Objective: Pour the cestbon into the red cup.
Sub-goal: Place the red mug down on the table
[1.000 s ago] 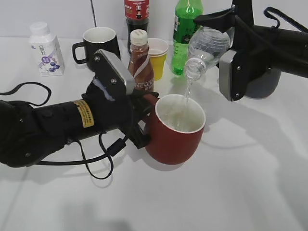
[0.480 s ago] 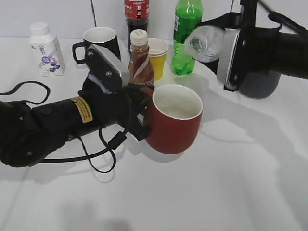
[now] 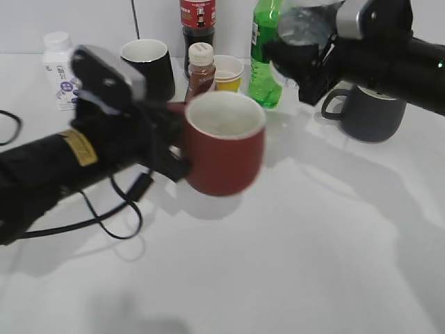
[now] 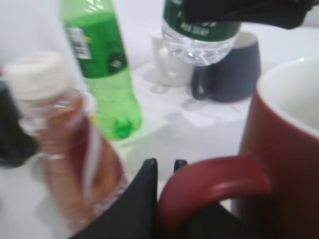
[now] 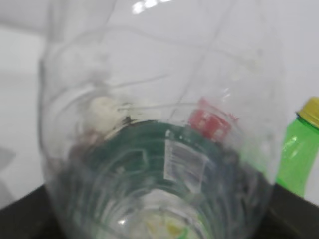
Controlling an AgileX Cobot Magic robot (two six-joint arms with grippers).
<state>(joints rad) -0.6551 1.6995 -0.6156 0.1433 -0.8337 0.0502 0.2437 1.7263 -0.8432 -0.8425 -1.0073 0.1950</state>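
The red cup [image 3: 224,145] is held above the table at centre-left, its white inside facing up. My left gripper [image 4: 164,164] is shut on its red handle [image 4: 214,175]. The cestbon [image 3: 300,29], a clear bottle with a dark green label, is held at the top right in my right gripper [image 3: 316,59], well apart from the cup. It fills the right wrist view [image 5: 159,149], where the dark jaws show at both lower sides of it. In the left wrist view its lower body [image 4: 199,35] hangs at the top.
A brown Nescafe bottle [image 3: 201,69], yellow paper cup [image 3: 227,73], black mug [image 3: 147,62], bright green bottle [image 3: 264,49], cola bottle [image 3: 197,21] and white bottle [image 3: 62,66] stand along the back. A grey mug [image 3: 368,111] stands right. A black cable [image 3: 115,223] lies left.
The pouring has stopped. The right gripper has swung the cestbon up and away to the upper right. The left gripper has lifted the red cup and moved it left.
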